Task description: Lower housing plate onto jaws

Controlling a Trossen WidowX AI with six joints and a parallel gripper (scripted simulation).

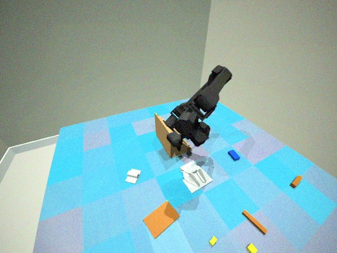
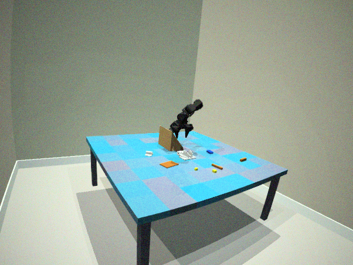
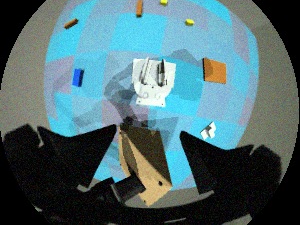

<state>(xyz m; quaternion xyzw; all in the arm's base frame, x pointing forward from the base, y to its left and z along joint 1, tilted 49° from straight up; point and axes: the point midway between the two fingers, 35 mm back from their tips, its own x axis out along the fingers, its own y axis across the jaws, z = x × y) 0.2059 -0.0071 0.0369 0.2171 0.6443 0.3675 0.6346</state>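
My gripper (image 1: 188,147) (image 2: 182,137) (image 3: 149,131) is open and empty, raised above the table behind the white assembly and apart from it. The white base (image 1: 193,188) (image 3: 170,69) lies on the table. Two upright jaws, the left jaw (image 1: 193,179) and the right jaw (image 1: 201,176), stand side by side on it. A white plate (image 1: 190,167) (image 3: 151,100), seemingly the housing plate, lies across the jaws' rear end, with two round marks in the wrist view. It looks about level; whether it is fully closed on the stubs is too small to tell.
A tall wooden wedge stand (image 1: 163,135) (image 2: 165,139) (image 3: 150,176) stands close beside my gripper. A white bracket (image 1: 133,176) (image 3: 208,130), an orange plate (image 1: 160,219) (image 3: 215,71), a blue block (image 1: 234,155) (image 3: 78,77), an orange bar (image 1: 254,221) and small blocks lie around the assembly.
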